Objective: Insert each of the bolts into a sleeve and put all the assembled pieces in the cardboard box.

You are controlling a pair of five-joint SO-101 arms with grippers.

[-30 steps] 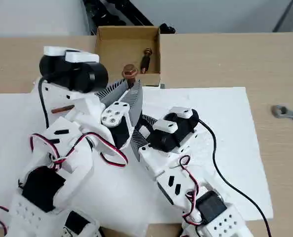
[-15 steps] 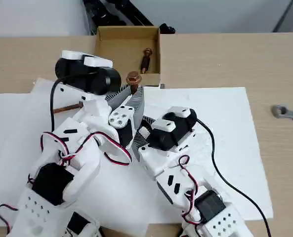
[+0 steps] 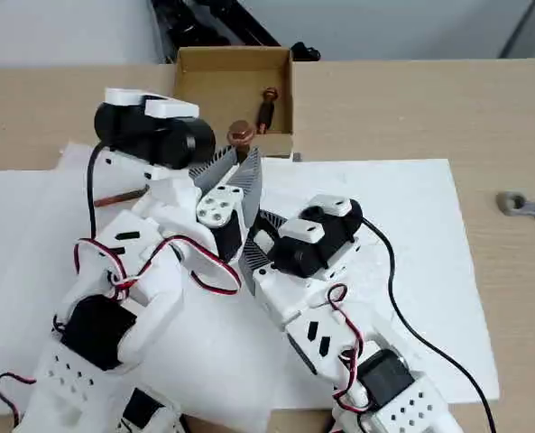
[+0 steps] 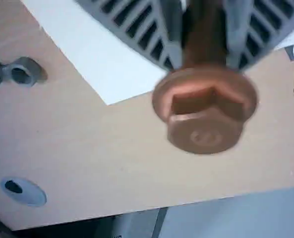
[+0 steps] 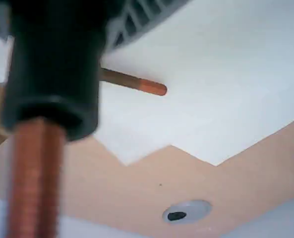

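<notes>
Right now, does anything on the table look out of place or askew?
Two things. One white sheet sits askew: its far left corner juts out past another sheet. A grey metal wrench lies alone on the bare wooden table, well off the sheets, far from the brown cardboard box.

Bolts, copper: qty 3 in high view: held bolt (image 3: 241, 135), boxed bolt (image 3: 269, 94), loose bolt (image 3: 120, 197).
Sleeves, blk: qty 2: boxed sleeve (image 3: 264, 115), held sleeve (image 5: 52, 74).
Copper thread (image 5: 35, 183) at held sleeve: cannot tell if separate bolt.
Cardboard box (image 3: 213, 99): qty 1.
Wrench (image 3: 524, 205): qty 1.
White sheets (image 3: 411, 234): qty at least 2.
Arms: qty 2: left arm (image 3: 114, 271), right arm (image 3: 321, 307).
</notes>
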